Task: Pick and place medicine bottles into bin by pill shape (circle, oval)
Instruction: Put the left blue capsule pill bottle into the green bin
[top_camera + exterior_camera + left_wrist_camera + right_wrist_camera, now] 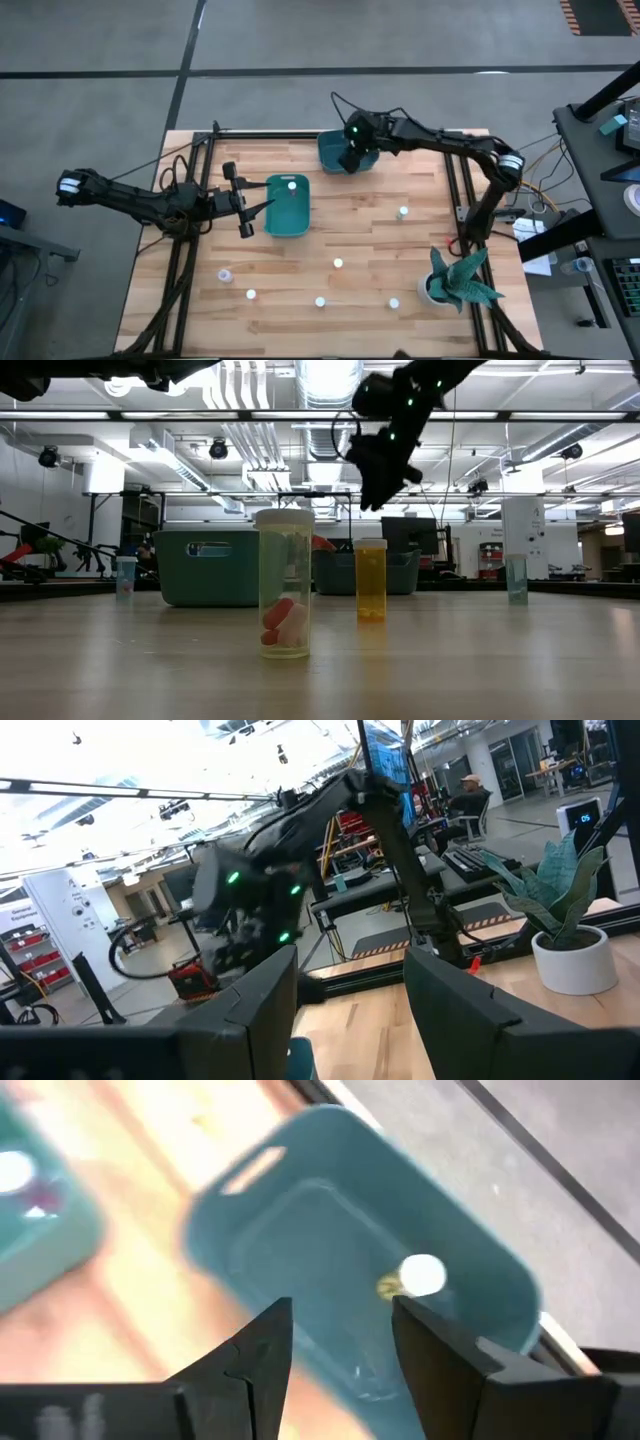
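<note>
Two teal bins stand on the wooden table. The middle bin (288, 208) holds a white-capped medicine bottle (292, 184). The far bin (360, 1280) holds another bottle (422, 1275), standing on the bin's floor. My right gripper (340, 1315) hangs open above the far bin (345, 152) with nothing between its fingers. My left gripper (256, 204) is open and empty, held level just left of the middle bin. Several small bottles stand upright on the table's near half, among them a clear one (284, 585) and an orange one (370, 580).
A teal-leaved plant in a white pot (455, 282) stands at the near right corner. Loose bottles dot the table (403, 211), (338, 263), (250, 295). Dark frame rails run along the table's left and right sides (452, 190).
</note>
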Robot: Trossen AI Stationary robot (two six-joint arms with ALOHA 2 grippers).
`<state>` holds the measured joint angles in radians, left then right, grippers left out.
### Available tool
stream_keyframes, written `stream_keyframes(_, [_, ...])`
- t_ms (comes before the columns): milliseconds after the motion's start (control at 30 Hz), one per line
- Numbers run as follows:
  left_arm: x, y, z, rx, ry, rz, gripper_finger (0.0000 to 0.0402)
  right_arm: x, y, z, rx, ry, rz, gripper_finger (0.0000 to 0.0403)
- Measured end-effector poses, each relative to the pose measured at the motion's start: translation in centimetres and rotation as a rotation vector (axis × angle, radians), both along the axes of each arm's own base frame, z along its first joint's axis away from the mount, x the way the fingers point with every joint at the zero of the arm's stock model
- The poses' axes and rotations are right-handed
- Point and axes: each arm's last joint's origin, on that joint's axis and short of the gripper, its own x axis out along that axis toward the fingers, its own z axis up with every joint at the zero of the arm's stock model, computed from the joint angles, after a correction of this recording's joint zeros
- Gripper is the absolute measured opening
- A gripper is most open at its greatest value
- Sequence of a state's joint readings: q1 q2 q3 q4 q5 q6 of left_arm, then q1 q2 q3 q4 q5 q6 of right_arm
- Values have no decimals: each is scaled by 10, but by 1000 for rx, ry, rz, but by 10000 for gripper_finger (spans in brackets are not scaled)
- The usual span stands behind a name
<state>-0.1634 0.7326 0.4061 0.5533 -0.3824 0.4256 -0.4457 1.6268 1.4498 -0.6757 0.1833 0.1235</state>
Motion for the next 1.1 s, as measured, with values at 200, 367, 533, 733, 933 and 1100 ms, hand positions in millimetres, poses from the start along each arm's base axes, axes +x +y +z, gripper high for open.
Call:
stream_keyframes(200, [0,0,0,0,0,0,169,-7,56,13,-5,-52,119,155])
stream_keyframes(367, [0,0,0,-2,0,0,169,-20,99,9,-11,-142,215,149])
stream_keyframes(533, [0,0,0,-30,-10,-5,169,-42,134,1,-37,-258,320,140])
stream_keyframes(733, [0,0,0,-180,-47,-38,169,-72,163,-8,-105,-414,468,124])
stream_keyframes(933, [4,-1,-3,-343,-64,-71,169,-101,175,-13,-196,-551,571,109])
stream_keyframes(1100, [11,-1,-8,-468,-60,-77,169,-122,174,-15,-246,-632,587,98])
